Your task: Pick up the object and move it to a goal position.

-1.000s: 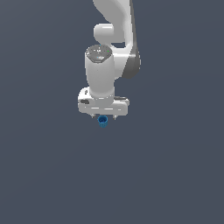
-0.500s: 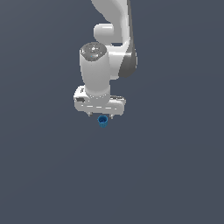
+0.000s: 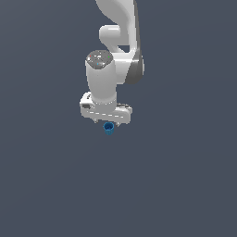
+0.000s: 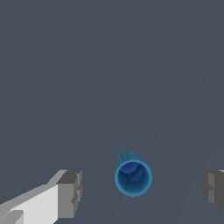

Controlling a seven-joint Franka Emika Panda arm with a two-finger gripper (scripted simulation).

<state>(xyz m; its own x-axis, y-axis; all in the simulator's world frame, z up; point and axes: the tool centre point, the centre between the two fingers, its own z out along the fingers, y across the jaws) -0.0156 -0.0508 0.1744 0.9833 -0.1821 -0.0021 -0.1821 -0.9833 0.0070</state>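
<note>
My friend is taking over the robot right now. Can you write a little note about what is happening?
Gripper: open, both fingers clear of the blue cup, which sits between them, nearer one finger.
Blue cup: standing upright on the gray floor, hollow top facing up, right under the gripper.
Done: gripper lined up over the cup.
Left: close on the cup, lift it, carry it to the goal. No goal marker shows in either view.

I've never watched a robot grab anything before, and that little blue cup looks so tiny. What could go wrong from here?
Two risks stand out. The blue cup sits between the open fingers of the end effector, with wide gaps on both sides, so one finger may touch first and push or tip it as they close. It is also much smaller than the end effector in the exterior view, and its sides look tapered, so it could slip out when lifted.
</note>
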